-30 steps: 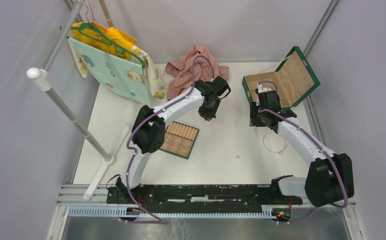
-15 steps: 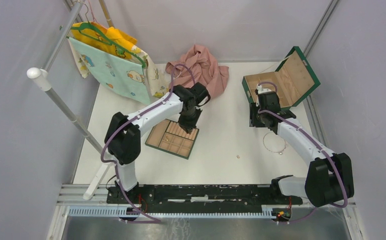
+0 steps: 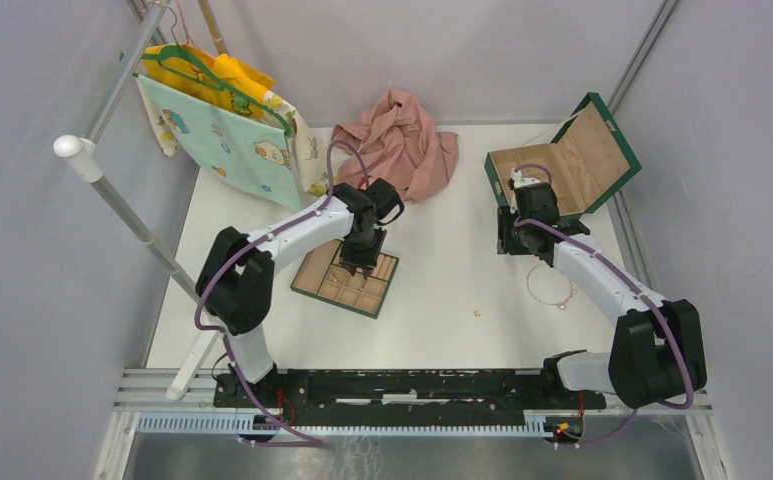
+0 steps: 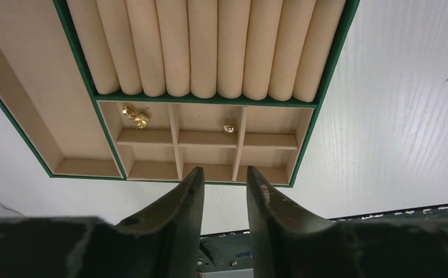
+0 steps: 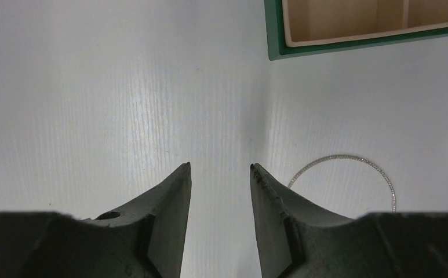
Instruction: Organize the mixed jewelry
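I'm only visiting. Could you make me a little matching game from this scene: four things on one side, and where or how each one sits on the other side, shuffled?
Things:
1. gold piece
2. silver loop
3. green box
4. pink cloth

States:
A. standing open, lid tipped back
B. in a small compartment of the tray
C. lying flat on the bare table
D. crumpled in a heap

Pairs: 1-B, 2-C, 3-A, 4-D.

pink cloth (image 3: 402, 135) lies beyond the tan tray (image 3: 312, 276).
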